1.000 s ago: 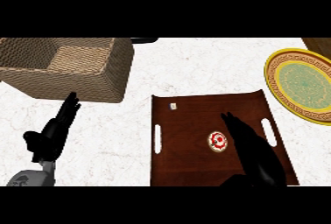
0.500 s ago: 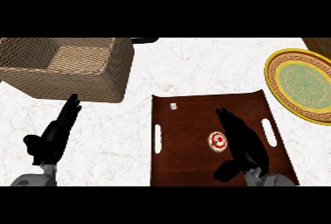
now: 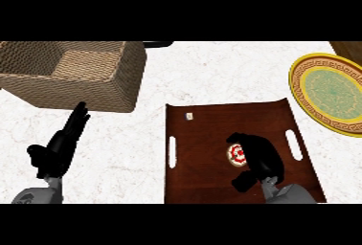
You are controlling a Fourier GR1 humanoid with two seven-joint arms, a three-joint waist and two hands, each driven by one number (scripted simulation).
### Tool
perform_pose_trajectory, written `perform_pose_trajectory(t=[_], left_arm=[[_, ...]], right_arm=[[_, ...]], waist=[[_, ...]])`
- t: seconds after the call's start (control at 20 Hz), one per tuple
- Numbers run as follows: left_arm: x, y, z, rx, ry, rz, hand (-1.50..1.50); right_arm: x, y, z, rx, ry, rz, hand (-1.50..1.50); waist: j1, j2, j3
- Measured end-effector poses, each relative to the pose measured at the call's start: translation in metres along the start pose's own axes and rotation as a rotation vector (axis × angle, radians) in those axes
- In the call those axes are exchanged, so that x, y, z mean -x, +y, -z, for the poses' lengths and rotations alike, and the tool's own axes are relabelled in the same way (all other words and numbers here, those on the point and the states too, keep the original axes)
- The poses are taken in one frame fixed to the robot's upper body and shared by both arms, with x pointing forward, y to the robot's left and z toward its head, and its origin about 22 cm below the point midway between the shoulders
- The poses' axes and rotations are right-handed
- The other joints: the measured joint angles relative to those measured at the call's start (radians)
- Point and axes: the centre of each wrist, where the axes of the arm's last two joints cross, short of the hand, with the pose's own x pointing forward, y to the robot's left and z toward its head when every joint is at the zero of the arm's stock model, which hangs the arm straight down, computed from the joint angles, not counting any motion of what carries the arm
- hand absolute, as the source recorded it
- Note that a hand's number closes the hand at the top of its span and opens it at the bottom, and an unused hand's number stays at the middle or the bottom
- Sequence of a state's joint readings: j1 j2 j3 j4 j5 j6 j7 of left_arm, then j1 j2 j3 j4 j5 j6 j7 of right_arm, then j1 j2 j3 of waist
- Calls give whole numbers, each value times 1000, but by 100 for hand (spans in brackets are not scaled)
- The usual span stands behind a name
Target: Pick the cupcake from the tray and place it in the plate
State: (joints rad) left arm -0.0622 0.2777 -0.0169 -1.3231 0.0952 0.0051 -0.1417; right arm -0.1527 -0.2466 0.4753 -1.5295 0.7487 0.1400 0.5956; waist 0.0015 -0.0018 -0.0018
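Right forearm enters from 5 o'clock, over the tray's near right corner. Right hand (image 3: 263, 158) is hunched over the tray (image 3: 209, 184), palm turned toward 9 o'clock. Its fingers (image 3: 247, 139) arch over and curl down, with the thumb (image 3: 244, 181) tucked below.

Left forearm enters from 7 o'clock. Left hand (image 3: 58, 149) lies low over the bare table (image 3: 212, 72), well apart from the tray. Its fingers are straight and together, pointing toward 1 o'clock at the basket's near corner. They are open and hold nothing.

Tray: dark brown, with a slot handle on each long side. It sits at centre to 5 o'clock of the view. The cupcake (image 3: 237, 154) is on it, right of the tray's middle, seen from above with a red and white top. A small pale tag (image 3: 189, 116) lies near the tray's far left corner, well apart from the cupcake.

Plate (image 3: 329, 88): gold rim and green centre, at 2 o'clock, just beside the tray's far right corner. Nothing is on it.

Basket (image 3: 113, 93): woven, at 10 o'clock. The part of its inside that shows holds nothing.

Right fingers are closed round the cupcake, with the fingers at its 12 to 3 o'clock side and the thumb at its 6 o'clock side. The cupcake's left half shows past the hand. Whether it has left the tray surface cannot be told.
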Motion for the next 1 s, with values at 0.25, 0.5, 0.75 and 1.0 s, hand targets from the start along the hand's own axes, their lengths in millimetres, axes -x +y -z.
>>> perform_pose_trajectory(t=[0.25, 0.5, 0.75, 1.0], left_arm=[[6, 2, -4, -5, -2, 4, 0], [5, 6, -6, -21, 4, 5, 0], [10, 18, -16, -78, 21, 1, 0], [9, 22, -19, -84, 26, -1, 0]], right_arm=[[2, 3, 8, 5, -58, 0, 150], [31, -3, 3, 63, -35, 16, 150], [153, -45, -14, 234, 326, 95, 150], [260, -99, -64, 455, 524, 116, 150]], waist=[[-1, -5, -6], [-12, -5, -3], [-83, -8, 5], [-86, -7, 6]])
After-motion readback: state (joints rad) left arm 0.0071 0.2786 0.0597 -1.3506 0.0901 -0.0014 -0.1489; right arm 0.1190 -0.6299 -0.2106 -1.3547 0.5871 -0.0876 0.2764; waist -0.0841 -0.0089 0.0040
